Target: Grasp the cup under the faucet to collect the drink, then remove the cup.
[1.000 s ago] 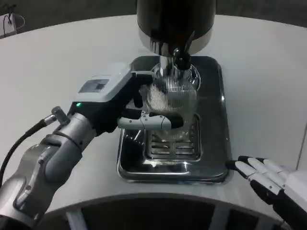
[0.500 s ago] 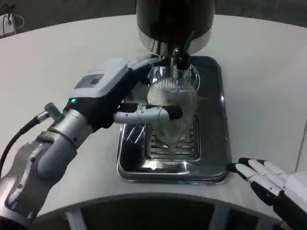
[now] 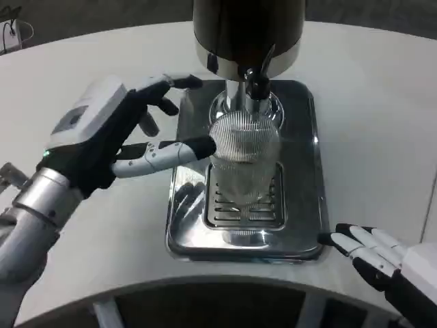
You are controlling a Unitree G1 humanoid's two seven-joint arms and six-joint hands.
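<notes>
A ribbed clear glass cup [image 3: 244,156] stands upright on the grate of the steel drip tray [image 3: 305,171], right under the black faucet [image 3: 256,83] of the dark dispenser [image 3: 248,31]. My left hand [image 3: 113,130] is to the cup's left with its fingers spread and nothing in it. Its thumb tip reaches almost to the cup's left wall, and the other fingers point toward the tray's back left corner. My right hand [image 3: 386,263] lies at the table's front right edge, fingers stretched out, holding nothing.
The white round table [image 3: 372,116] stretches away on both sides of the tray. The dispenser body overhangs the back of the tray. The table's front edge runs just below the tray.
My left hand has let go of the cup, opened its fingers and drawn back to the left. The cup stays under the faucet. The right hand has barely moved.
</notes>
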